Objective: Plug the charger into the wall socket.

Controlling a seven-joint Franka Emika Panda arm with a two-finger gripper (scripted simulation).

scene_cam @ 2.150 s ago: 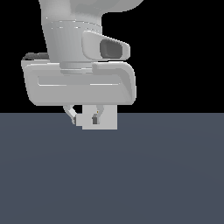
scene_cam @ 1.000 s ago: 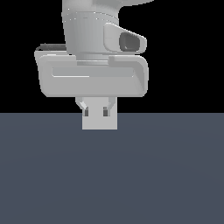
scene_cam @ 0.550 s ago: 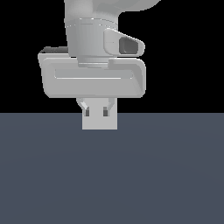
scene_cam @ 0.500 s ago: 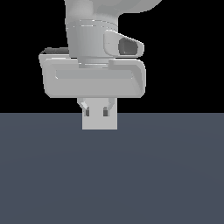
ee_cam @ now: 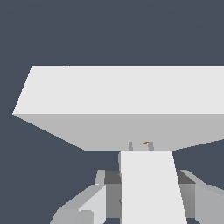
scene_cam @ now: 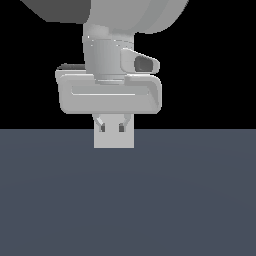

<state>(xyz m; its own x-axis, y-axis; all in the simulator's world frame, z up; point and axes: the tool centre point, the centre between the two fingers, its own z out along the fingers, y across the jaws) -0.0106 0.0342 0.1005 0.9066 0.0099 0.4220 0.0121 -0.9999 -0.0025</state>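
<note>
Wrist view | 1 charger (ee_cam: 151,186) – pinched by hand (ee_cam: 148,192) | 2 prongs (ee_cam: 130,145) at 1 wall socket (ee_cam: 122,105)

The exterior view looks level and close at the wall socket (scene_cam: 114,140). The wrist view looks down along the charger (ee_cam: 151,188). Both show the socket.

I can read no text, label, brand, number or sign in either view. The wall socket (ee_cam: 131,105), the charger (ee_cam: 151,188) and the gripper (scene_cam: 111,125) all show plain unmarked faces from where I sit.
</note>
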